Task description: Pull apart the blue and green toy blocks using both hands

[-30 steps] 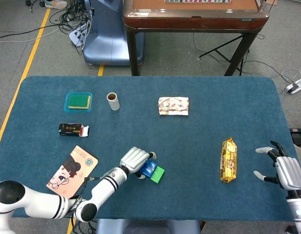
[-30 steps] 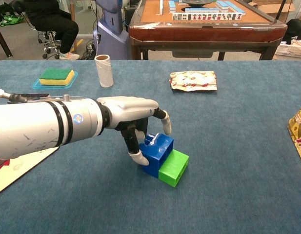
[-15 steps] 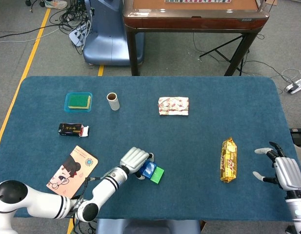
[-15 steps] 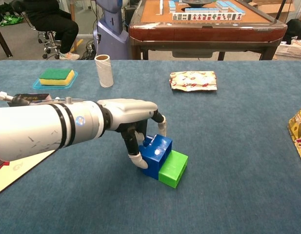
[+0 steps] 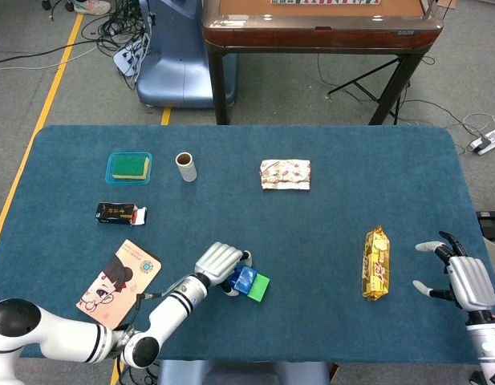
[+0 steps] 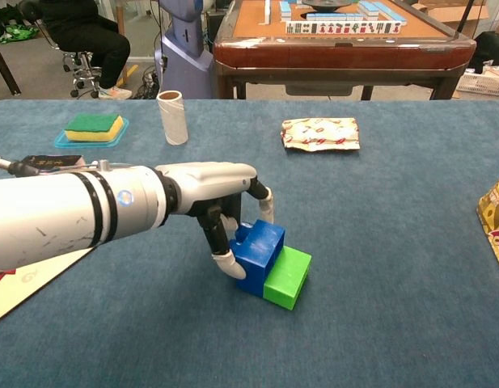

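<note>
Blocks are found low and left of centre in the head view, near the bottom edge of the blue-clothed table (image 5: 335, 241); bare cloth lies to their right, between them and the yellow snack packet (image 5: 375, 263) standing well apart toward the right edge. The blue block (image 6: 257, 255) and green block (image 6: 286, 277) are seen joined side by side in the chest view, the blue one taller with a notched top, the green one lower and flat-topped, touching the blue one's lower-right face. Their shared long axis is set on a diagonal, from upper left at the blue end to lower right at the green end. The left hand (image 6: 213, 194) is curled over the blue block from the left, its fingertips (image 6: 230, 264) pressed against the block's near-left side and another fingertip at its far top edge, so the block is gripped. The right hand (image 5: 464, 277) is held at the lower right of the head view, over the table's right edge, its fingers apart and holding nothing. A picture card (image 5: 119, 277) lies just left of the left forearm, with a small black box (image 5: 119, 212) above it.
</note>
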`<action>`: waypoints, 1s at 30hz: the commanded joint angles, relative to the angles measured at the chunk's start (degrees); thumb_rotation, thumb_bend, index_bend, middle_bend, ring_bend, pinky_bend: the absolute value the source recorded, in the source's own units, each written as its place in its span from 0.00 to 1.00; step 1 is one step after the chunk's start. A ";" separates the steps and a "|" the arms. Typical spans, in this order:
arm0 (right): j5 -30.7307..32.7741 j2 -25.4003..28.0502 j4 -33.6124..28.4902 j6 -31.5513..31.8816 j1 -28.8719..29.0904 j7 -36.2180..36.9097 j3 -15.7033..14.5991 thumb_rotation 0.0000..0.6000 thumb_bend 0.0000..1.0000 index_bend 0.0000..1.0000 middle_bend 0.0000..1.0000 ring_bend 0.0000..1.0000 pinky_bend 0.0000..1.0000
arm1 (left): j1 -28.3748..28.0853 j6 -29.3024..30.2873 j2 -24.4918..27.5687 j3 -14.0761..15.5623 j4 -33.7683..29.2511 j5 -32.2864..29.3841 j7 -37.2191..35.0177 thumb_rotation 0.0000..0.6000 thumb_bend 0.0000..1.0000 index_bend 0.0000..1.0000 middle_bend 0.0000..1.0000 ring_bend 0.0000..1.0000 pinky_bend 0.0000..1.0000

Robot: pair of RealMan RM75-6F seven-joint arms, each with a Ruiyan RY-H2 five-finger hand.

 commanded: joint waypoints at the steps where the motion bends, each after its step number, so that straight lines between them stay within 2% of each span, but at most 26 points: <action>1: -0.47 0.14 -0.62 0.18 0.29 -0.09 0.09 1.00 0.00 0.35 0.36 0.38 0.59 | 1.16 0.71 1.32 -0.40 -1.59 1.94 -1.90 1.00 0.00 0.56 1.00 1.00 1.00; 9: -1.81 1.41 -3.41 0.11 1.71 -0.32 0.71 1.00 0.00 0.35 0.36 0.38 0.59 | 4.18 2.96 3.68 -1.46 -4.64 5.65 -6.59 1.00 0.00 0.60 1.00 1.00 1.00; 17: -3.49 2.67 -7.37 1.70 3.30 -0.42 2.31 1.00 0.00 0.36 0.41 0.43 0.62 | 6.04 6.92 3.90 -3.89 -7.40 3.70 -8.30 1.00 0.00 0.62 1.00 1.00 1.00; 18: -3.52 2.86 -7.93 1.83 3.51 -0.54 2.60 1.00 0.00 0.36 0.43 0.47 0.66 | 6.24 7.56 3.70 -4.20 -7.65 3.21 -8.34 1.00 0.00 0.62 1.00 1.00 1.00; 21: -3.45 3.86 -10.43 1.43 4.31 -0.69 3.23 1.00 0.00 0.37 0.60 0.71 0.87 | 6.32 9.46 3.30 -4.95 -8.61 1.24 -6.97 1.00 0.00 0.63 1.00 1.00 1.00; 24: -2.81 5.29 -13.53 0.01 5.51 -0.51 4.01 1.00 0.00 0.37 0.77 0.88 0.98 | 6.22 11.56 2.99 -6.36 -10.10 -1.76 -5.58 1.00 0.00 0.63 1.00 1.00 1.00; 27: -1.84 7.33 -16.79 -2.89 7.31 -0.99 4.71 1.00 0.00 0.37 0.87 0.98 1.00 | 6.08 12.85 3.01 -8.43 -11.58 -5.40 -5.24 1.00 0.00 0.63 1.00 1.00 1.00; 30: -0.39 9.48 -19.82 -6.59 9.56 -1.68 5.58 1.00 0.00 0.37 0.92 1.00 1.00 | 5.93 14.37 2.90 -10.61 -12.43 -8.34 -5.29 1.00 0.00 0.64 1.00 1.00 1.00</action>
